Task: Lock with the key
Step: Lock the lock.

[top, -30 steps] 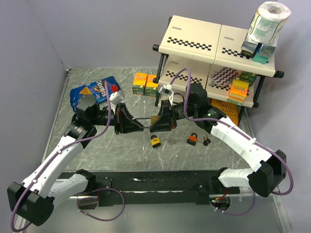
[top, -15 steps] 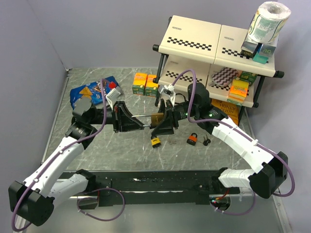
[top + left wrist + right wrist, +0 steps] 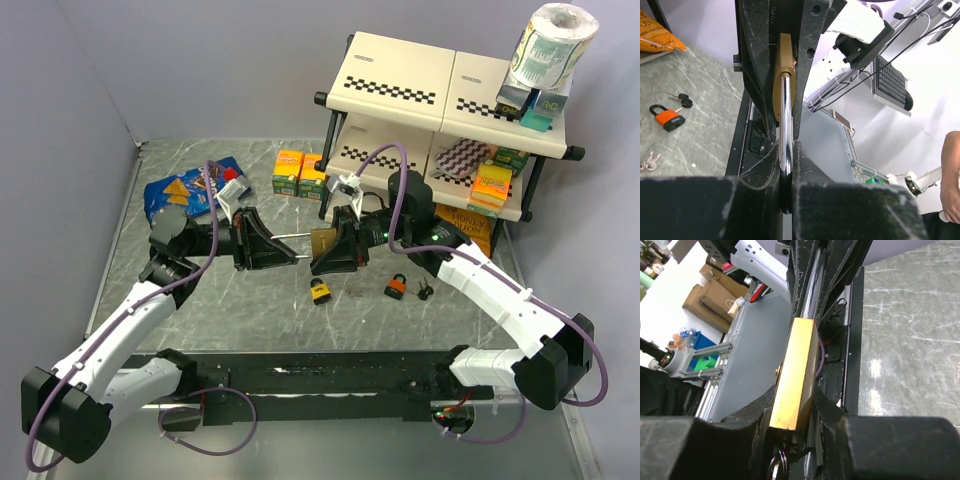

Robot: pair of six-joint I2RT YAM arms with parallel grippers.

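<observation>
Brass padlock (image 3: 795, 370), held end to end by two grippers above the tabletop (image 3: 250, 310).
Left gripper (image 3: 285, 252) was pressed together on the steel shackle (image 3: 785, 125); right gripper (image 3: 330, 255) pinched the brass body. A ring (image 3: 779, 462), probably the key's, hung under the body. Locking well called for shackle and body kept in one line, a straight push together, both grips firm, then a turn of the key.

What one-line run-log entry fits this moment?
left hand: shut on padlock loop | right hand: shut on padlock body | padlock: brass, held between both hands
</observation>
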